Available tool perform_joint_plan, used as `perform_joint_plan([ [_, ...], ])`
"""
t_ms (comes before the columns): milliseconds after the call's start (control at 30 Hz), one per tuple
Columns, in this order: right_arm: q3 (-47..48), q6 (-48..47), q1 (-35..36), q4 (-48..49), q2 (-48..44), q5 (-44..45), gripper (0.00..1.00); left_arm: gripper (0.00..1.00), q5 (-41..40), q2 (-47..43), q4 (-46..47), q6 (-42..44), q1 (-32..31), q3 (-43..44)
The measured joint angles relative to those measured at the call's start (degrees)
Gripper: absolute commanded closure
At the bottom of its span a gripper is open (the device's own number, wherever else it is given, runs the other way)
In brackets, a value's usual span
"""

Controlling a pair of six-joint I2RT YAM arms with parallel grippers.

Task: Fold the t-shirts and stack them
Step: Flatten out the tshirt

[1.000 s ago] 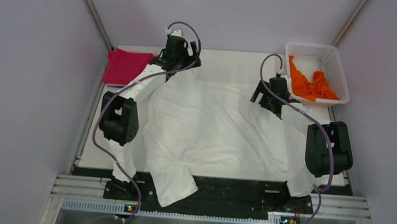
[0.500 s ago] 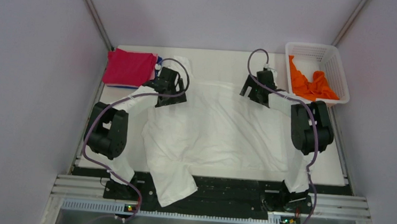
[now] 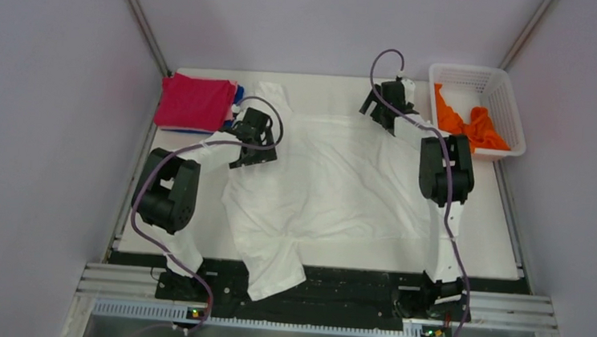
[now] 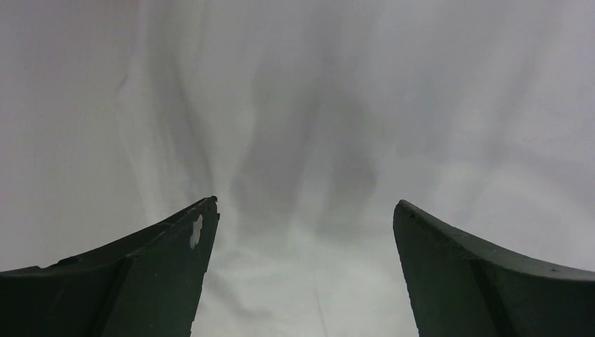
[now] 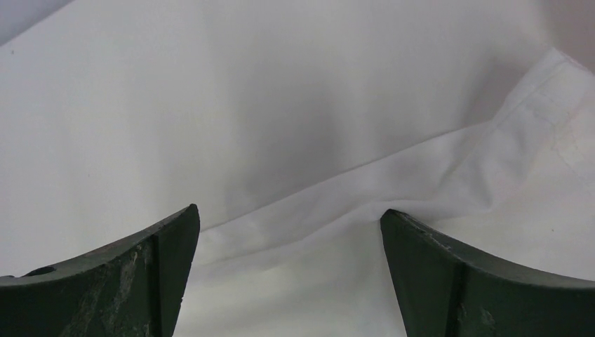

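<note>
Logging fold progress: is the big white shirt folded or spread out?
Spread out. The white shirt lies open across the table, wrinkled, one end hanging over the near edge.

Spread t-shirt (image 3: 343, 180) lies central, folded t-shirt (image 3: 194, 102) far left (basket (image 3: 515, 113) far right).

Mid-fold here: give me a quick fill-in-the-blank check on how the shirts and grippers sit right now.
1. The t-shirt lying in the basket is ____.
2. The left gripper is over the white t-shirt with its jaws ____.
3. The folded magenta-red t-shirt sits at the far ____ corner of the table.
4. One sleeve of the white t-shirt hangs over the table's ____ edge.
Missing words: orange; open; left; near.
</note>
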Motion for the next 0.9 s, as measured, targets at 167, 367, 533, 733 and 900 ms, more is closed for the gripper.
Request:
perform_joint_plan([
  [167,6.4,-0.1,-2.2,-1.1,3.8,1.1,0.01,0.01,-1.7,0.3,-1.0,-0.1,0.0,0.0],
  [367,8.2,-1.4,-4.6,-2.6,3.5,1.8,0.01,0.01,-2.3,0.3,-1.2,-0.5,0.0,0.2],
  [533,0.7,-3.1,-4.7,-2.9,-2.4,-0.4,0.01,0.01,0.2,1.4,-0.5,-1.4,0.0,2.3],
  [733,-15.4,-2.6,-4.3,-1.7,-13.3,-2.3,0.01,0.01,1.6,9.2,-0.4,-2.1,0.5,11.5],
  [900,-26.2,-2.0,-4.3,-0.8,-19.4,-3.8,0.01,0.01,3.0,13.9,-0.6,-2.8,3.6,15.0],
])
